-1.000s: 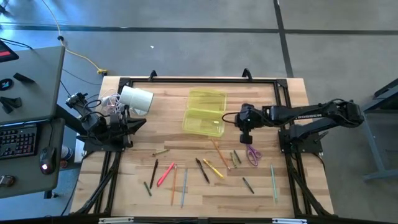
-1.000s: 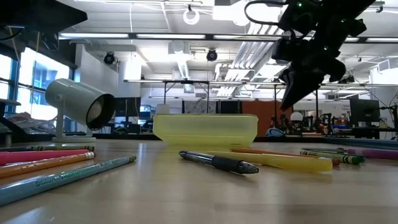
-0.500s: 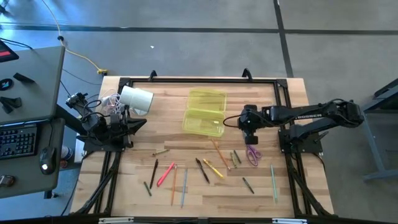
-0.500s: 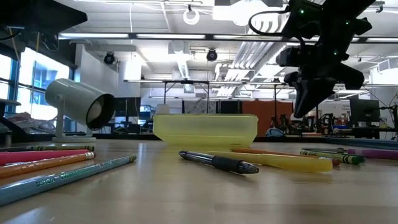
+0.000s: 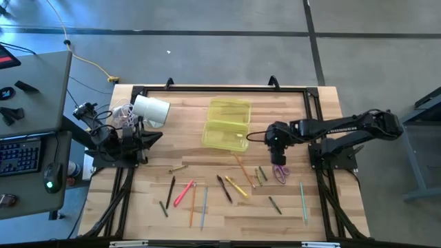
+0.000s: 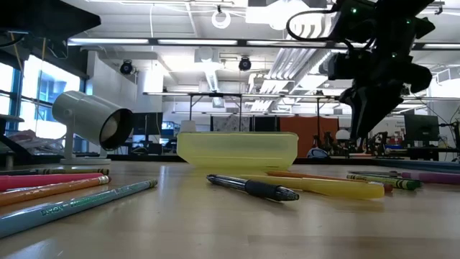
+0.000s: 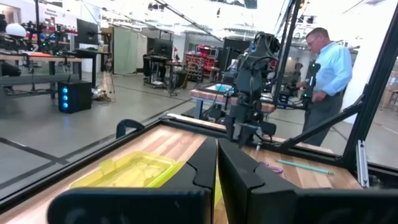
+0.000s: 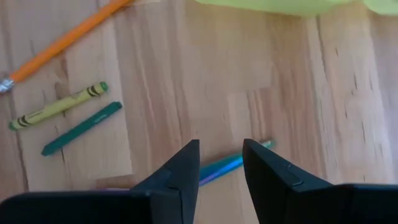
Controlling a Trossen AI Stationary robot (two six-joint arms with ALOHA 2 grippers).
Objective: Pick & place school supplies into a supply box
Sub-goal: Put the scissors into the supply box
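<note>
The supply box [image 5: 227,125], a shallow yellow-green tray with its lid folded open beside it, lay at the far middle of the tabletop [image 5: 200,207] and appeared to hold nothing. The school supplies remained loose on the near half of the tabletop: a pink pencil [image 5: 183,193], an orange pencil [image 5: 242,169], a dark pen [image 5: 224,188] and purple scissors [image 5: 279,171] among them. The right gripper [image 5: 277,156] hung above the scissors, just off the box's right side, its jaws released with a gap between them and grasping nothing. The left gripper [image 7: 217,163] waited at the left edge near the white cylinder [image 5: 150,110], its jaws nearly together and empty. A person [image 7: 326,81] stood beyond the tabletop.
</note>
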